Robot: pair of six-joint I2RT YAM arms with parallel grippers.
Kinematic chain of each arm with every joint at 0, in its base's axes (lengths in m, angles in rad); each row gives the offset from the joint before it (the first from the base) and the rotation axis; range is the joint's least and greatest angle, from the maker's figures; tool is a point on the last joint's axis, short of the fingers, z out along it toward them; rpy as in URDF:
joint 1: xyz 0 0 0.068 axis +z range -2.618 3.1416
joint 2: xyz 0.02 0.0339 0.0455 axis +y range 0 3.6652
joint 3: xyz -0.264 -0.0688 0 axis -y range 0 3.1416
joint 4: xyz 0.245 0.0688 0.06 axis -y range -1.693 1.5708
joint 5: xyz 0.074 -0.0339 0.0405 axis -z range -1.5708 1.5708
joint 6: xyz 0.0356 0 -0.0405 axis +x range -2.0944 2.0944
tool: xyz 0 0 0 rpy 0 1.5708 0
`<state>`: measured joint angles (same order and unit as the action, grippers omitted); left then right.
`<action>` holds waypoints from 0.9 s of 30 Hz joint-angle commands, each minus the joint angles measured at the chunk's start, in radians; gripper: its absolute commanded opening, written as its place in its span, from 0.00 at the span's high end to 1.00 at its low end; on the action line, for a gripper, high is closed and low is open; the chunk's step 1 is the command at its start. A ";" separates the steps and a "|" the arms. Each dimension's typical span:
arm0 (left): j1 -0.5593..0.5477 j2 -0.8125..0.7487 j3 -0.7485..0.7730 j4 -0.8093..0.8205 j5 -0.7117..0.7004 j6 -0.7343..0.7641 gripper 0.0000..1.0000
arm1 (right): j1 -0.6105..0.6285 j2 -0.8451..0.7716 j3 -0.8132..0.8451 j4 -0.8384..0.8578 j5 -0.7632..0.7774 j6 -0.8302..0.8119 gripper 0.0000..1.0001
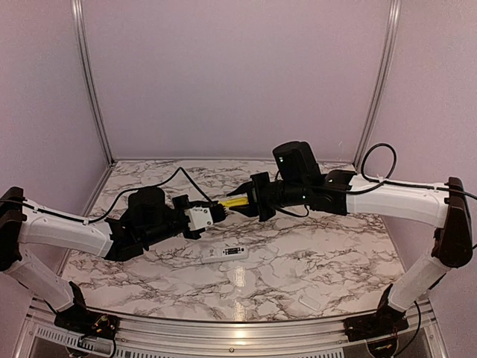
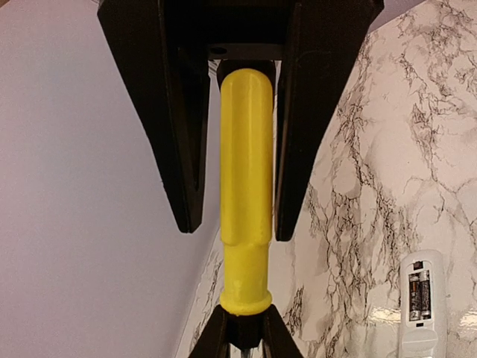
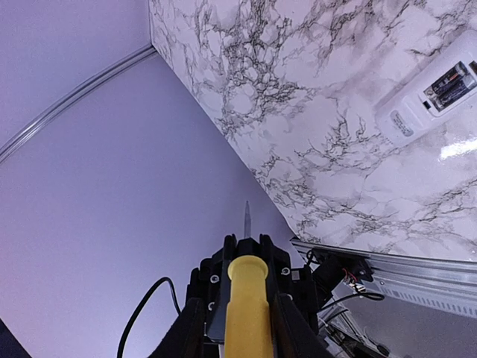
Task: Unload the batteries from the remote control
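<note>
Lilac walls [image 1: 223, 74] close in a marbled desk [image 1: 313, 246]. On it the remote control [image 1: 225, 253] lies flat near the middle, in front of both arms, recess facing up. The 2 batteries [image 2: 419, 294] sit side by side inside that recess, so none has been taken out yet. A small white cover piece [image 1: 309, 302] lies apart, toward the right arm's base.

Above the desk, a yellow-handled screwdriver [image 2: 244, 186] hangs level between the arms. The left end effector [image 2: 242, 339] is clamped on its dark neck, just below the handle's collar. The right end effector [image 1: 250, 200] brackets the handle. One finger lies against the yellow plastic and a thin gap shows at the other, so I cannot tell whether it has a real grip.

This looks like a tool handover from left to right, ahead of prying the cells out. Good practice here would be:
- Seat the right fingers squarely on the handle's thick middle.
- Confirm that grip before the left lets go, because a round handle can roll or droop.
- Draw the 2 arms apart along the tool's axis so the tip is not twisted.

For the prying itself, the tip likely needs to get under 1 battery end. The remote looks light and unrestrained, so it may skate unless the free left arm pins it.
</note>
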<state>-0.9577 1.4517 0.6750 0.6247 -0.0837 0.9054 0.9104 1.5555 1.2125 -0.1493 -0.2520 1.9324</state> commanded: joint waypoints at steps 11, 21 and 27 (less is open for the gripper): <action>-0.007 0.019 0.030 0.032 0.001 0.010 1.00 | 0.008 0.023 -0.016 0.023 -0.006 -0.010 0.78; -0.007 0.024 0.031 0.033 -0.001 0.012 1.00 | 0.009 0.023 -0.026 0.047 -0.013 -0.007 0.95; -0.007 -0.001 0.019 0.020 0.000 -0.002 0.57 | 0.008 0.022 -0.026 0.056 -0.013 -0.024 1.00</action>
<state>-0.9577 1.4593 0.6762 0.6254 -0.0875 0.9089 0.9104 1.5623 1.1847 -0.1116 -0.2588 1.9156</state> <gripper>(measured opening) 0.276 0.157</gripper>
